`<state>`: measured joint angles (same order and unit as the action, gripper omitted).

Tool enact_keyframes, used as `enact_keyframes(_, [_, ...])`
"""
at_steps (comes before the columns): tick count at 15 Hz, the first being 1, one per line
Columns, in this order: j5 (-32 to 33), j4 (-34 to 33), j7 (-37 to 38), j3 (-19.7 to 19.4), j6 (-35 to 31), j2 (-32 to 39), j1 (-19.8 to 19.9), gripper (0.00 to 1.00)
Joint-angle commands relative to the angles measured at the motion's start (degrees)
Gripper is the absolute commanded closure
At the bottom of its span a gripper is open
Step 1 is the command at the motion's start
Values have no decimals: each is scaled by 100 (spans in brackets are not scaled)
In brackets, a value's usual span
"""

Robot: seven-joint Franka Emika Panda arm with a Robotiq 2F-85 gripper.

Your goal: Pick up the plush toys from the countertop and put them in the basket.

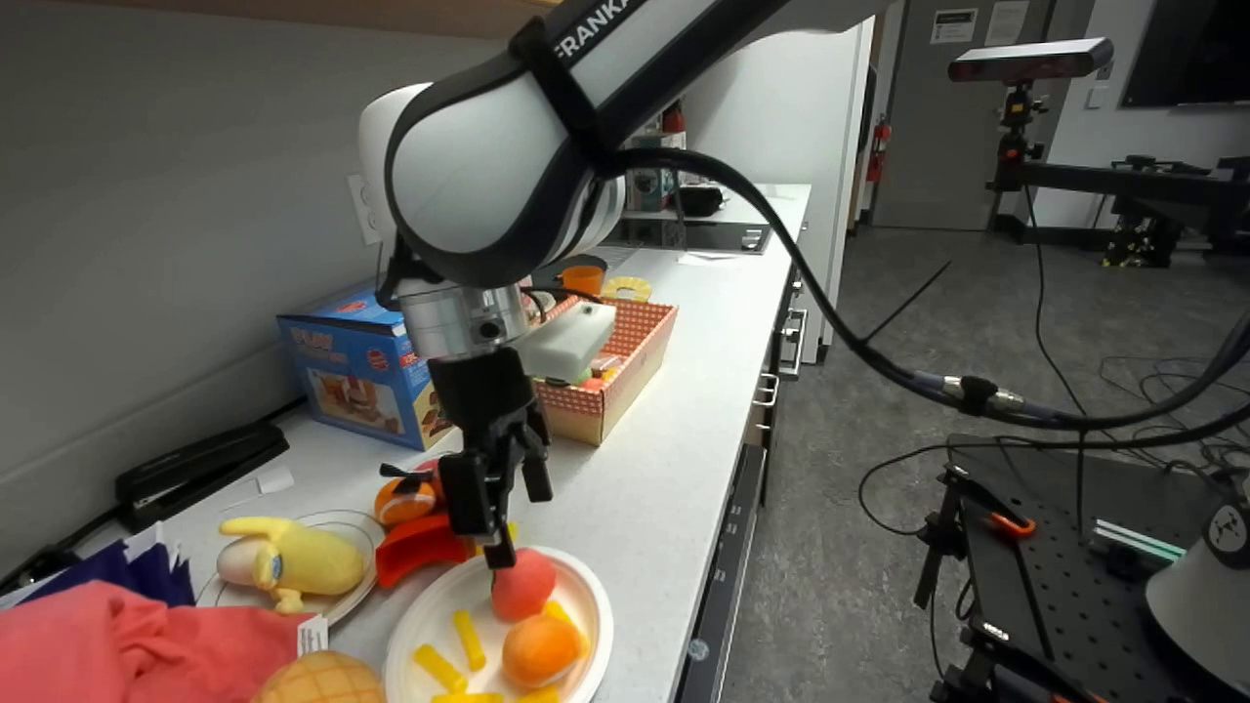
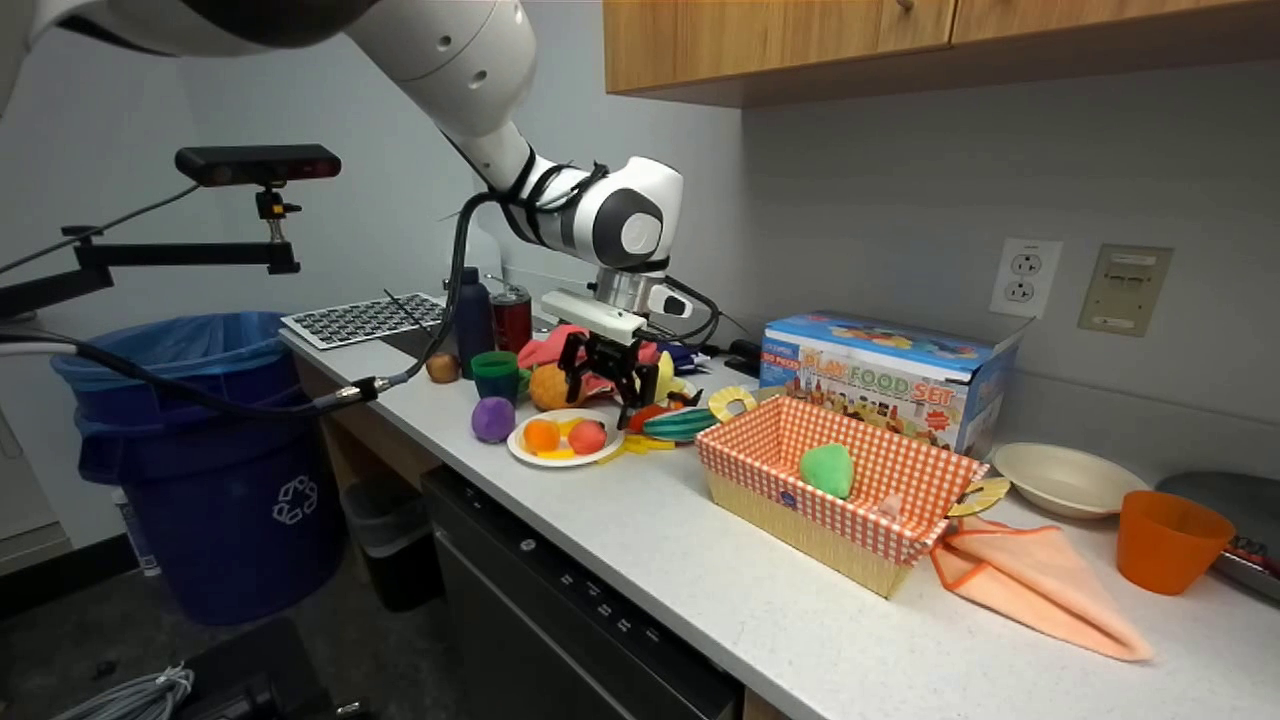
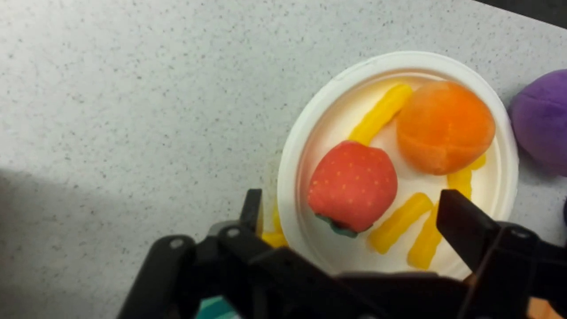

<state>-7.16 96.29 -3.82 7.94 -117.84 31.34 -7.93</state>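
A white plate (image 3: pixel 294 133) on the countertop (image 3: pixel 133 110) holds a red strawberry plush (image 3: pixel 353 186), a round orange plush (image 3: pixel 445 128) and several yellow sticks (image 3: pixel 398 223). Beyond the rim sits a purple plush (image 3: pixel 540 124). Just above the plate, my gripper (image 3: pixel 351 192) stands wide apart, pointing down, its fingers at either side of the strawberry without visible contact. In an exterior view, the basket (image 2: pixel 800 522), straw-coloured with a red-checked lining, contains a green plush (image 2: pixel 827 470); its far contents are partly hidden. The basket (image 1: pixel 640 381) is farther along the counter in another exterior view.
A blue printed box (image 2: pixel 880 370) stands behind the basket. Around the plate lie a green striped toy (image 2: pixel 680 425), a yellow plush (image 1: pixel 312 566), a red curved piece (image 1: pixel 420 549) and a pink cloth (image 1: pixel 127 649). An orange cup (image 2: pixel 1172 540) and a peach cloth (image 2: pixel 1045 590) lie past the basket.
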Motion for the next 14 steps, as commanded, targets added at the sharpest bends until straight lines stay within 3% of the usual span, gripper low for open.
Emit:
enact_keyframes(1, [50, -540, -60, 52, 304, 345, -42, 0])
enact_keyframes(11, [262, -945, 60, 10, 341, 744, -181, 1])
enact_keyframes(12, [284, -975, 67, 8, 339, 779, -196, 19])
enact_keyframes(14, [341, -1013, 89, 1, 328, 831, -221, 36])
